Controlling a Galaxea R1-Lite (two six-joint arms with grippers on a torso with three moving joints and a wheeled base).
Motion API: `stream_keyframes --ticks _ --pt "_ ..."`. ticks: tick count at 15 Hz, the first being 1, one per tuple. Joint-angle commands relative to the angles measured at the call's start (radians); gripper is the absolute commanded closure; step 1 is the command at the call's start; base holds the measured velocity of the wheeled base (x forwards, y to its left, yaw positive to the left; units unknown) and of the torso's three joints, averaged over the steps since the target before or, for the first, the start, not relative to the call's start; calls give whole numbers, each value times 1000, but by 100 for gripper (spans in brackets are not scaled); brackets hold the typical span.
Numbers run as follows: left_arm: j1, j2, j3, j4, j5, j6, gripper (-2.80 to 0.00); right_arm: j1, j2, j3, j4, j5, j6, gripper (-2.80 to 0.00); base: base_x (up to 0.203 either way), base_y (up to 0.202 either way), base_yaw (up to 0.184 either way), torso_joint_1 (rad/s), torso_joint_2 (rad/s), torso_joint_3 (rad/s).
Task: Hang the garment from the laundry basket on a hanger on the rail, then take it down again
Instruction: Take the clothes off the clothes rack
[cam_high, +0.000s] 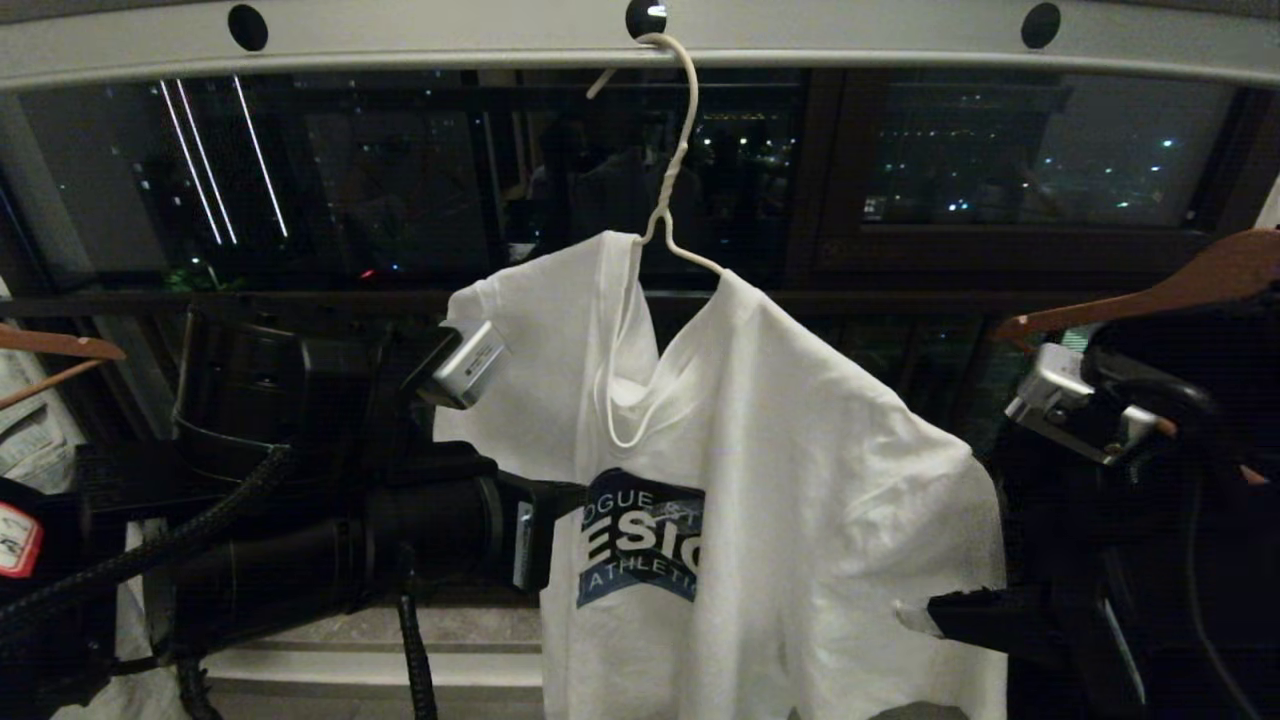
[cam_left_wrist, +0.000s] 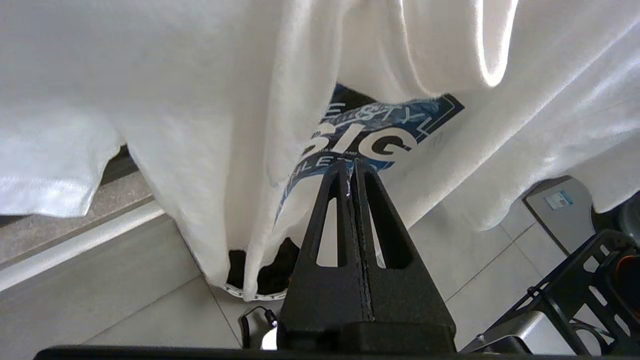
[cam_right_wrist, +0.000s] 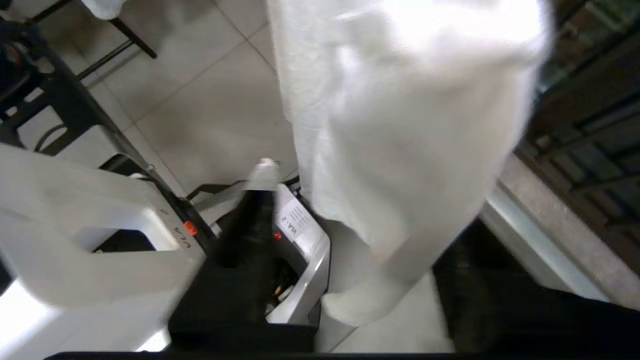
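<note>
The garment, a white T-shirt with a blue chest graphic, hangs on the hanger, a thin white wire one whose hook hangs in one of the rail's round black holes. The hanger's right shoulder runs into the neck opening; the left side of the collar is bunched and sags, so the shirt hangs unevenly. The left gripper is level with the chest graphic at the shirt's left edge, its fingers pressed together; the tips lie against the printed fabric, and whether cloth is pinched between them cannot be told. The right gripper is at the shirt's lower right edge, beside the hanging cloth; in the right wrist view that picture is blurred, and its fingers are apart. A brown wooden hanger shows at the right, apart from the shirt. Pale floor tiles lie below the hem.
</note>
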Motion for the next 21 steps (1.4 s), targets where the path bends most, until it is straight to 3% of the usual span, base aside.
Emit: stream_keyframes --ticks 1,7,10,21 --pt "0 -8 1 -2 -2 -2 0 -20 13 -3 1 1 -2 0 0 0 0 0 0 0" --pt "0 -3 6 -55 8 -2 0 -50 -16 -1 17 -114 -26 0 0 0 0 0 0 0" --pt "0 -1 6 -55 31 0 0 -50 16 -35 160 -128 -66 0 0 0 0 0 0 0" --pt "0 -1 8 -55 29 0 0 -50 22 -37 235 -171 -114 0 0 0 0 0 0 0"
